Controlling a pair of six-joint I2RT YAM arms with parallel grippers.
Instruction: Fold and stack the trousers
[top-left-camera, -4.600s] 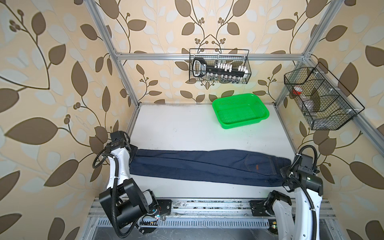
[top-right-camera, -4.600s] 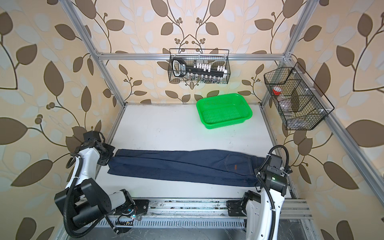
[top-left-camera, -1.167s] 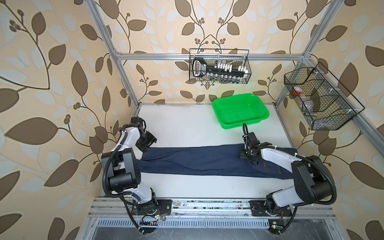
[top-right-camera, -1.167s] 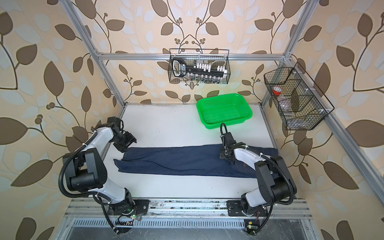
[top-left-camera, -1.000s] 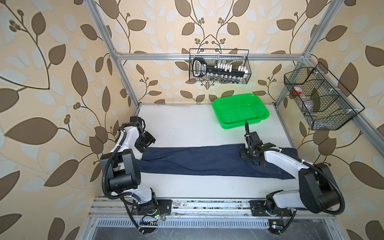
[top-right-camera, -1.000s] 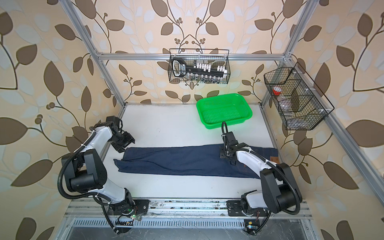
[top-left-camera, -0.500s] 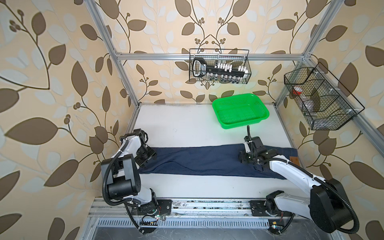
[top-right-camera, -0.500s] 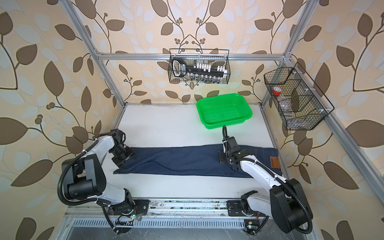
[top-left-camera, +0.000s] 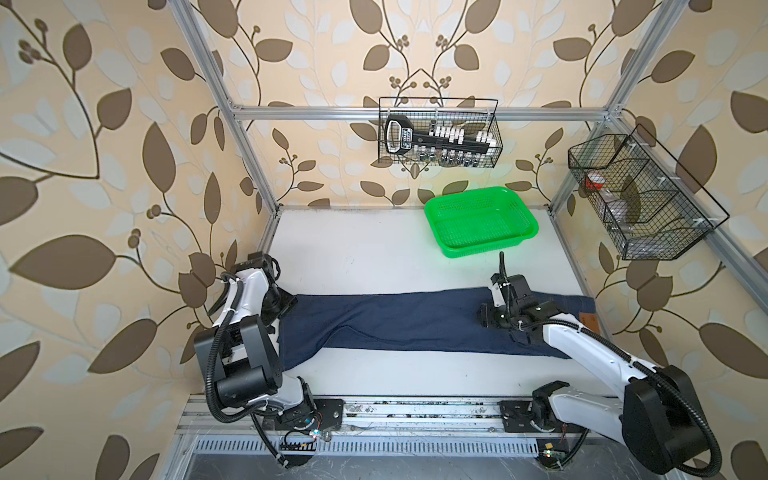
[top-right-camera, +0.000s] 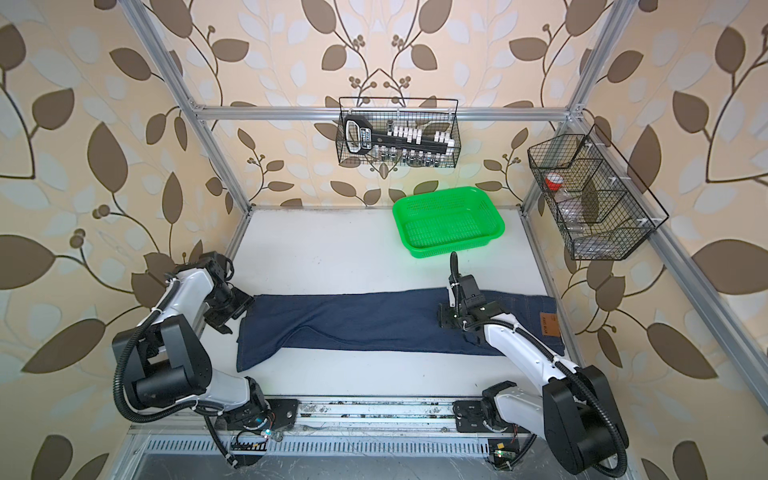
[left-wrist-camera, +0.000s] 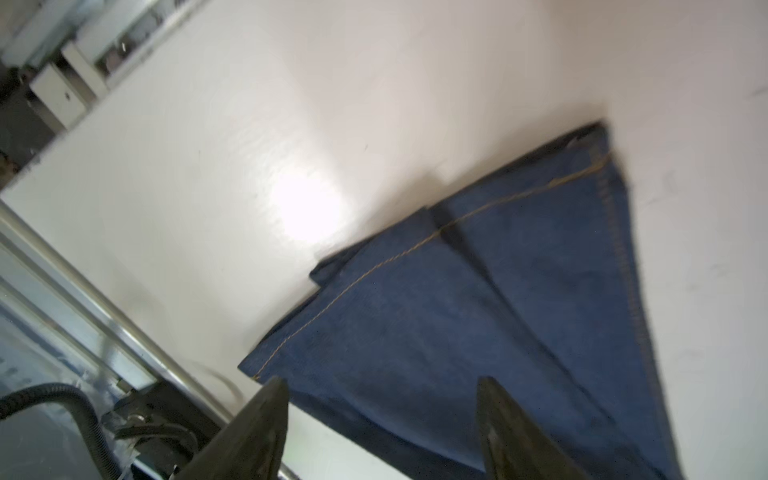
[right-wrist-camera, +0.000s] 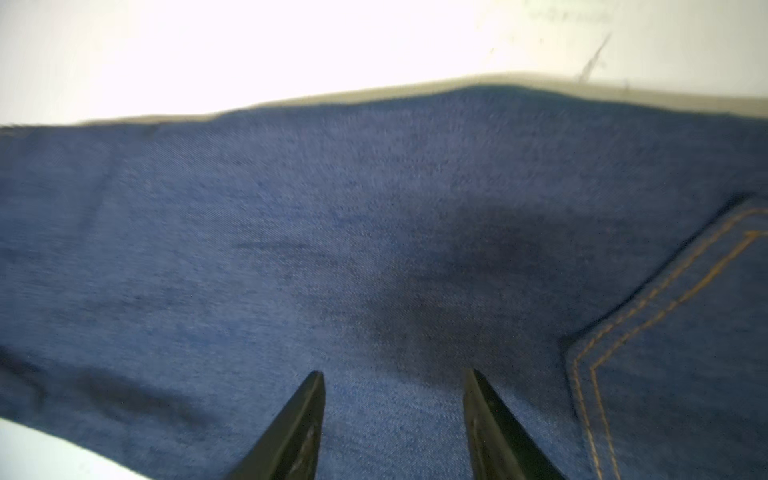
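Note:
The trousers (top-left-camera: 395, 320) (top-right-camera: 365, 320), dark blue denim, lie in a long strip across the table. Their brown patch (top-right-camera: 548, 325) marks the waistband at the right end. At the left end one leg hem splays toward the front. My left gripper (top-left-camera: 286, 305) (left-wrist-camera: 382, 382) stands open at that hem end, with the tan-stitched hem (left-wrist-camera: 478, 311) between and beyond its fingers. My right gripper (top-left-camera: 486, 320) (right-wrist-camera: 392, 374) is open and low over the thigh part of the trousers (right-wrist-camera: 332, 228), beside a back pocket's stitching (right-wrist-camera: 648, 311). Neither gripper holds anything.
An empty green basket (top-left-camera: 482, 249) (top-right-camera: 449, 248) stands at the back right of the white table. A wire basket (top-left-camera: 438, 139) hangs on the back wall and another wire basket (top-left-camera: 640, 199) on the right wall. Metal frame rails edge the table.
My left gripper moved slightly to the right at the hem end and opened wider. The left leg end now splays toward the front. The right arm moved left from the waistband to the thigh, uncovering the waistband patch.

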